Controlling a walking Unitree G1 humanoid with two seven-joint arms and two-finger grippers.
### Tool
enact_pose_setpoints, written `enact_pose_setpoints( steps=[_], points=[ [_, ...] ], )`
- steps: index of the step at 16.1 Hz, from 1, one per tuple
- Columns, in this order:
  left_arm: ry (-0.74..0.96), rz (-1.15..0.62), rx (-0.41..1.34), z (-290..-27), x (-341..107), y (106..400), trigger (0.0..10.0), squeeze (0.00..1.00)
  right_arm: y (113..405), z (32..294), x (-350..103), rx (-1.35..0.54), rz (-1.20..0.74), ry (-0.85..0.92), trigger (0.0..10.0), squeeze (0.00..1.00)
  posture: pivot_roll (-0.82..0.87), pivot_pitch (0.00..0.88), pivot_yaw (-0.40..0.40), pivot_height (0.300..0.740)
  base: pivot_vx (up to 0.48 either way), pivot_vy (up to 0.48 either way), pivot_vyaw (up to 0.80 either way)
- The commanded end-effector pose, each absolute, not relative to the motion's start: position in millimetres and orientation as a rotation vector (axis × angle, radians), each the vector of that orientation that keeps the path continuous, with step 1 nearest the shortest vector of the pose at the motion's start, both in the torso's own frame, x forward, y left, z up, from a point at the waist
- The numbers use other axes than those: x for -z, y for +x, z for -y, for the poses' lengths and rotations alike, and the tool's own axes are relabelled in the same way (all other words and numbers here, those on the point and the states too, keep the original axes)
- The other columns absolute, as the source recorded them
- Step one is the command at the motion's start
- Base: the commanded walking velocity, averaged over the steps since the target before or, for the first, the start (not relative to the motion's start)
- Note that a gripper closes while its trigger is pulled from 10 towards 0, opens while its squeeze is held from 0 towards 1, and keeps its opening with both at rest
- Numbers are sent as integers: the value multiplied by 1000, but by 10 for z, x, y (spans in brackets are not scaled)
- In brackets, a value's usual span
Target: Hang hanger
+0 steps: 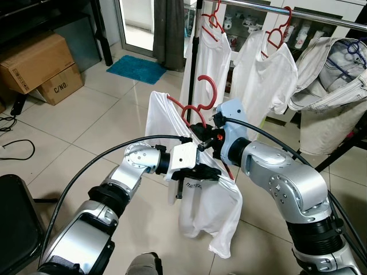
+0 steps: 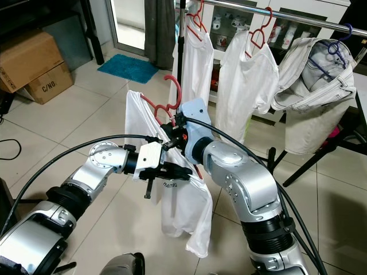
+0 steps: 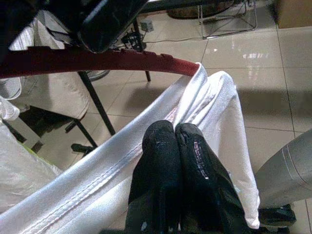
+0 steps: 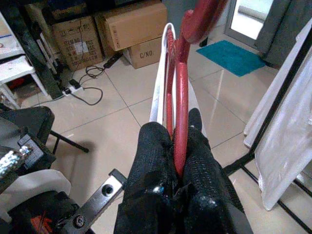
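Note:
A red hanger (image 1: 202,94) carries a white shirt (image 1: 209,209) and is held in mid-air in front of me, below the clothes rail (image 1: 309,14). My right gripper (image 4: 176,134) is shut on the hanger's red neck just under the hook, seen also in the left eye view (image 1: 199,130). My left gripper (image 3: 174,129) is shut on the shirt's white fabric at the shoulder, just below the red hanger arm (image 3: 97,61). In the left eye view the left gripper (image 1: 207,172) sits right under the right one. The hook points up, well short of the rail.
On the rail hang two white shirts (image 1: 209,57) (image 1: 266,71) on red hangers and a white bag (image 1: 332,69) on a blue hanger. Black rack legs (image 1: 344,149) spread at the right. Cardboard boxes (image 1: 40,66), a blue mat (image 1: 136,69) and a black chair (image 1: 14,223) lie to the left.

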State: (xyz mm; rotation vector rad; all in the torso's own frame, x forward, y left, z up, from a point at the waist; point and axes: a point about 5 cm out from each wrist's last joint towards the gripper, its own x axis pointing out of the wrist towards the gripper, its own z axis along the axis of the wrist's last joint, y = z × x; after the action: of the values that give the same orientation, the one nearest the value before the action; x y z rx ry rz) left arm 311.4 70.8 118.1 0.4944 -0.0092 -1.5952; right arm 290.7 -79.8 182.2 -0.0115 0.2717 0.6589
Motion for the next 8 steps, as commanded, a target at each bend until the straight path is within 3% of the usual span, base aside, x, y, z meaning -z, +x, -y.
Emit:
enact_pose_setpoints(
  steps=[1, 8],
  points=[
    [499, 29, 1590, -723, -1201, 3113, 0, 0, 2913, 814, -1871, -652, -252, -15, 10000, 0, 16, 54, 18, 740, 0, 0, 0],
    [397, 180, 1609, -575, -1398, 2997, 0, 0, 2941, 869, -1707, -598, -310, -37, 10000, 0, 22, 51, 13, 740, 0, 0, 0]
  ],
)
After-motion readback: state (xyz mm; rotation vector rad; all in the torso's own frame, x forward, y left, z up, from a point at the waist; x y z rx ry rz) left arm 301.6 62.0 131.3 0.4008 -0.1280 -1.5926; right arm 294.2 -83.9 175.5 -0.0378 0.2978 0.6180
